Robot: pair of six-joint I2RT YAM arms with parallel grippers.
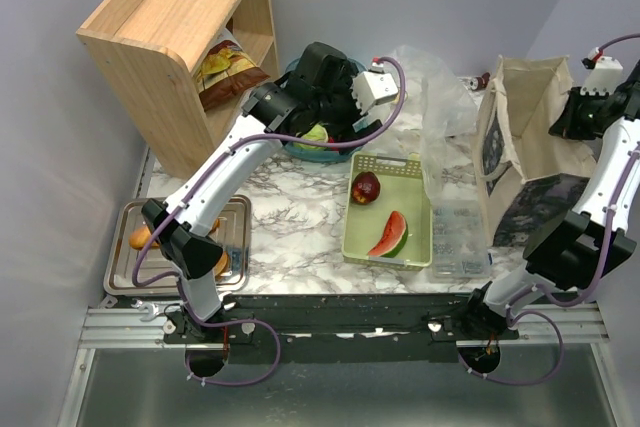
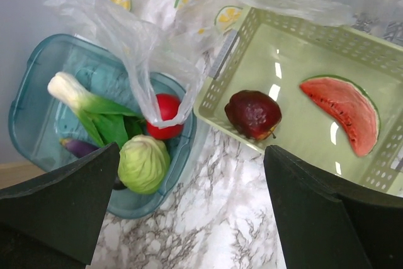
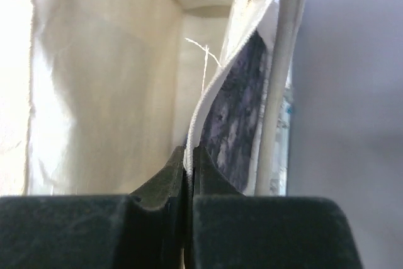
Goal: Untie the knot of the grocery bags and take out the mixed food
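A crinkly translucent grocery bag (image 2: 151, 36) hangs over the teal tub (image 2: 31, 118), its edge draped on a red tomato (image 2: 165, 118). The tub also holds a leafy vegetable (image 2: 94, 108), a green cabbage (image 2: 143, 164) and a purple eggplant (image 2: 79, 148). The green basket (image 2: 296, 36) holds a dark red apple (image 2: 253, 113) and a watermelon wedge (image 2: 343, 111). My left gripper (image 2: 195, 218) is open and empty above the marble between tub and basket. My right gripper (image 3: 189, 155) is shut on the rim of a beige tote bag (image 1: 520, 137).
A wooden shelf (image 1: 170, 27) at the back left holds a chips bag (image 1: 228, 72). A metal tray (image 1: 235, 247) at the near left holds bread rolls (image 1: 143, 238). More translucent plastic (image 1: 455, 227) lies between the basket (image 1: 385, 165) and the tote.
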